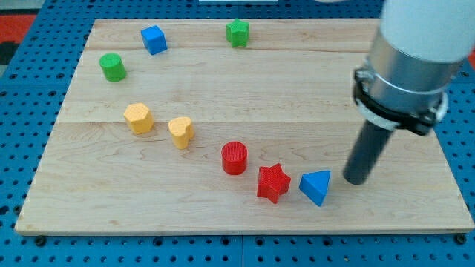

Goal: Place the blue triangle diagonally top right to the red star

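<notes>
The blue triangle (316,186) lies near the view's bottom, right of centre, on the wooden board (297,96). The red star (272,182) sits just to its left, almost touching it. My tip (355,180) rests on the board a short way right of the blue triangle, with a small gap between them. The rod rises up and right into the grey and white arm.
A red cylinder (234,157) stands up-left of the star. A yellow heart (181,132) and a yellow hexagon (139,117) lie further left. A green cylinder (113,67), a blue cube (154,39) and a green star (237,33) sit near the top.
</notes>
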Tool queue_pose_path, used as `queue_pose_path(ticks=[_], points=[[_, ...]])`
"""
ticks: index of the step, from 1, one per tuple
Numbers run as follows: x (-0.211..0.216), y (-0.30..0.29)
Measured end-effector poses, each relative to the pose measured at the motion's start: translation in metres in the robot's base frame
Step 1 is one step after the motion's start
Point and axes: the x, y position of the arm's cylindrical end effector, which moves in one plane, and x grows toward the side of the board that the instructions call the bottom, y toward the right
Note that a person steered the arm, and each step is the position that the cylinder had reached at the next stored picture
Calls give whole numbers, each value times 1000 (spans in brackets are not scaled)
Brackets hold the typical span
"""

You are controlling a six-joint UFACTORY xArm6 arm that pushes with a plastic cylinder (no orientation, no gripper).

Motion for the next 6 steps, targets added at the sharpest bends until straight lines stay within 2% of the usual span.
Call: queue_pose_path(ticks=[2, 3, 4, 5, 6], points=[[60, -20], [38, -71], [-19, -69], [-53, -66], [-51, -42]])
